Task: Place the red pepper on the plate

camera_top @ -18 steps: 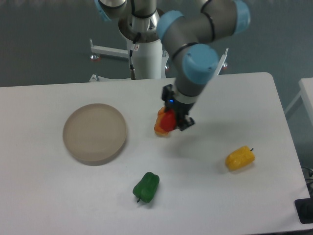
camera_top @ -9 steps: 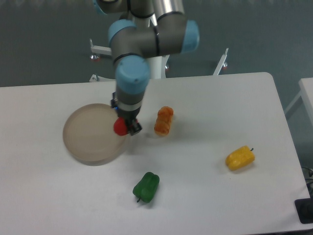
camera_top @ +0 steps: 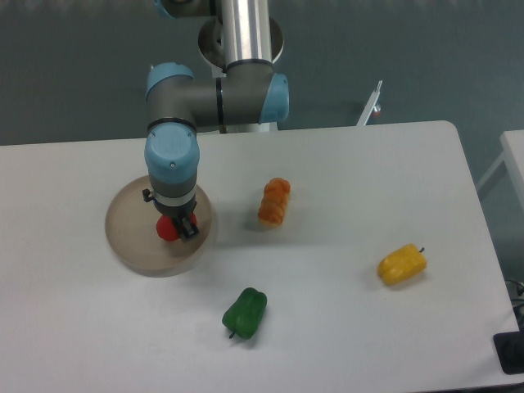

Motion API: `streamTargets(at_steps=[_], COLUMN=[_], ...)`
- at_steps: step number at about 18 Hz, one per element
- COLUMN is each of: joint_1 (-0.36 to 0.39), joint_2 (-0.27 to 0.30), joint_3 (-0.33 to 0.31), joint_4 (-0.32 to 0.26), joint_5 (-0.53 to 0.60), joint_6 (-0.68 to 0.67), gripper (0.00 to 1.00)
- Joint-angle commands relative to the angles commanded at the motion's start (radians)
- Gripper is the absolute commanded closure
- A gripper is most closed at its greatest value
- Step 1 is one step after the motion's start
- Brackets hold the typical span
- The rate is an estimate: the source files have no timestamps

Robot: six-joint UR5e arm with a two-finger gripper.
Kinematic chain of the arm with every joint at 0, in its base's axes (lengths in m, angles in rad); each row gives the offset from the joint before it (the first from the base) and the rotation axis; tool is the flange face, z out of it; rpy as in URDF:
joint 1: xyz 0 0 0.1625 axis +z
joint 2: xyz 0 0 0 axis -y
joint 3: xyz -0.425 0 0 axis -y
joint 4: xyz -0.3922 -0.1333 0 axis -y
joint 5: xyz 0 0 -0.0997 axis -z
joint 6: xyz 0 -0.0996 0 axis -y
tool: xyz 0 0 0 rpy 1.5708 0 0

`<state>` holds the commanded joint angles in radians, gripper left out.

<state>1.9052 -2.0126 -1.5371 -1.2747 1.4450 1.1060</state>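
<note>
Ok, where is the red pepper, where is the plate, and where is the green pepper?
red pepper (camera_top: 169, 228), fixed camera, on its red side showing below the gripper.
plate (camera_top: 125, 233), fixed camera, on the bare left part of the dish.
green pepper (camera_top: 245, 312), fixed camera, on the middle of its body.

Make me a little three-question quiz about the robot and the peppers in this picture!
1. True or false: the gripper holds the red pepper over the plate.
2. Which pepper lies closest to the table's front edge? A yellow pepper B green pepper C orange pepper
3. Fill in: the plate is ____ in shape.

Key: 1 true; 2 B; 3 round.
</note>
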Motion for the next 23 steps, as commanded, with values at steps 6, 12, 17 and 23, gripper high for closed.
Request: streamTargets(at_steps=[6,12,17,23], joint_1=[0.011,0.202,0.360,0.460], joint_2=[0.018,0.028,0.020,0.003], joint_3=[0.032,0.175,0.218,0.210], joint_4=[-0.003,-0.014,-0.070,-0.097], joint_5=[0.002,0.011,0.028,0.121], joint_6=[0.001,0.032,0.288,0.472], gripper=[0.00,0.00,0.00,0.00])
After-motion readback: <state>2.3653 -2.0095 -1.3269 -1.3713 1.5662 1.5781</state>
